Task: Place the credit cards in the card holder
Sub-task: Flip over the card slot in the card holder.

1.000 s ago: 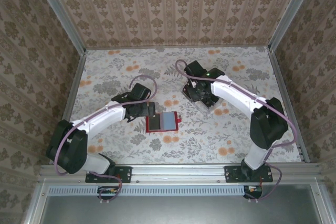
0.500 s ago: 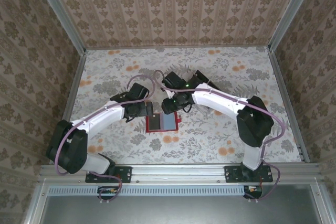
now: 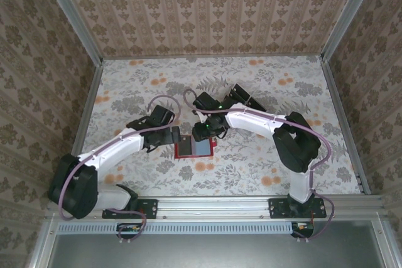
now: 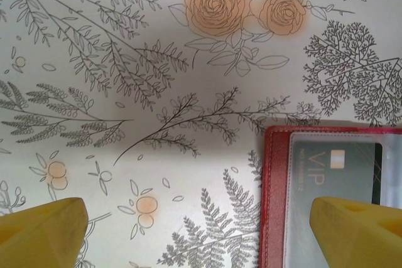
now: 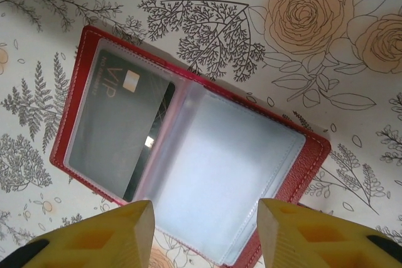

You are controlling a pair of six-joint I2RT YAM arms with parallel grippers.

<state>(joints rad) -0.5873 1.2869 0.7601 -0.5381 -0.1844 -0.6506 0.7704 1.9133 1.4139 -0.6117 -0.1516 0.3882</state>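
Here, red card holder (image 5: 309, 155) open, black card (image 5: 113, 123) sleeved; left pincer (image 4: 198, 218), right pincer (image 5: 204, 208) agape, empty

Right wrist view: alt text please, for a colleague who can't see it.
A red card holder lies open on the floral table, with a black VIP card in one clear sleeve and the other sleeve apparently empty. The right gripper hovers above it, yellow fingers apart with nothing between them.
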